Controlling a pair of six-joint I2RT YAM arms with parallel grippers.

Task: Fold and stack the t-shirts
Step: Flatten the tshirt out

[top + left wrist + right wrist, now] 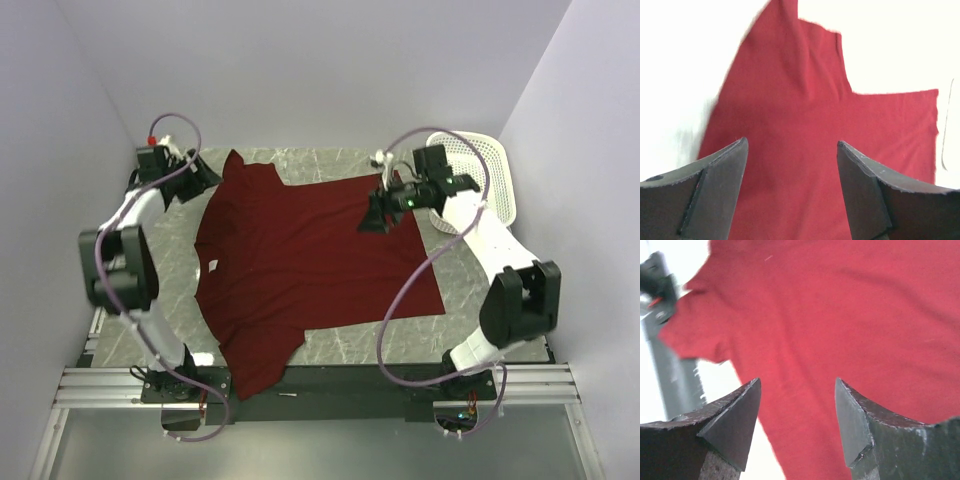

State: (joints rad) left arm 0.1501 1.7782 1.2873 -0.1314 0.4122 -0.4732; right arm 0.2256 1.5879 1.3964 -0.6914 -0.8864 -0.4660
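Spread dark fingers (715, 190) of the left gripper (792, 150) hang over the far sleeve of the maroon t-shirt (300, 260), and the right gripper (797, 387) hovers a little less open, holding nothing, above the shirt's far hem corner. Both seem placed to pinch that far edge and draw it toward the arms for a first fold, since the shirt lies flat and unfolded across the marble table (340, 345), with the white mesh basket (490, 165) at the table's far right corner.

T-shirt (300, 260) spread on table (472, 298), basket (497, 172) at far right corner
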